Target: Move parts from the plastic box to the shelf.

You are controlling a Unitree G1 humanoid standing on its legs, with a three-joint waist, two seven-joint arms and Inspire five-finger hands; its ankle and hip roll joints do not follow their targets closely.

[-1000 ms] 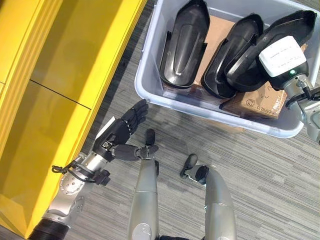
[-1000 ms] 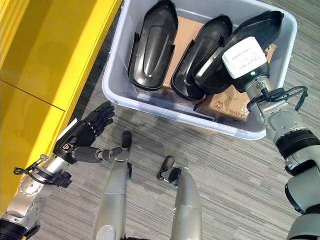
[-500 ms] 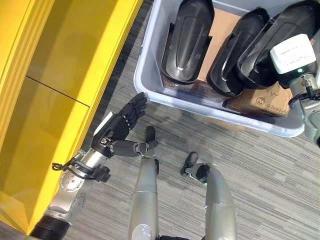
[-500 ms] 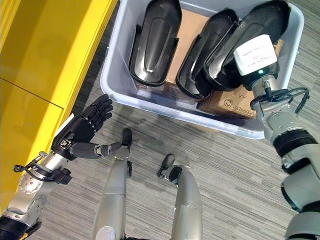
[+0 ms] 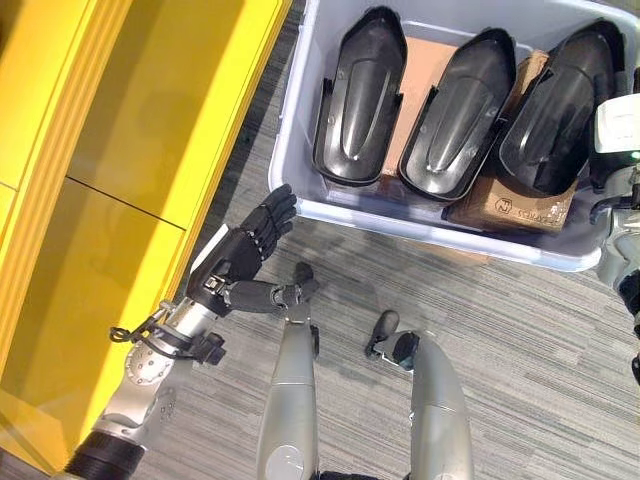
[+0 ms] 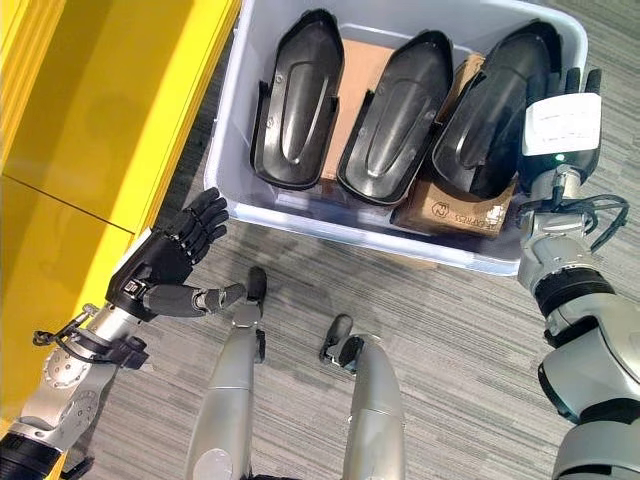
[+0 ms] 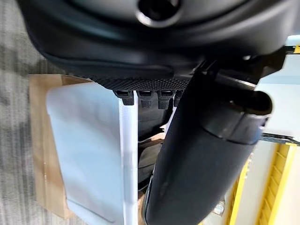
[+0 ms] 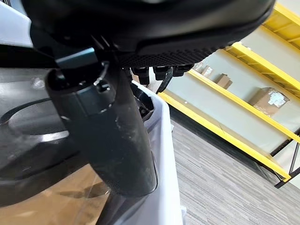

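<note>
While the left hand point(image 5: 238, 258) hangs above the grey carpet floor point(image 5: 520, 330) with its fingers point(image 5: 272, 218) straight and released, holding nothing, the thumb stands out sideways from the palm. It sits between the yellow shelf point(image 5: 130, 150) and the near corner of the plastic box point(image 6: 330, 229); the fingertips point toward that corner and stop just short of its wall.

The right hand point(image 6: 566, 120) reaches up over the far-right side of the box, its back bearing a white cover with a small green light. Its fingers point(image 6: 580, 82) stand straight past the top of the cover, by the box's right wall and just beside the rightmost part point(image 6: 495, 110); whether they touch it cannot be told. In the right wrist view the thumb juts out thick and dark over the black part, with the box's pale rim past it.

Three black parts lie side by side in the box, long, curved, glossy shells with raised ridges, their hollow sides down. The left part point(image 5: 359, 98), the middle part point(image 5: 461, 115) and the rightmost one rest tilted on brown cardboard boxes point(image 5: 515, 205) inside the box.
</note>
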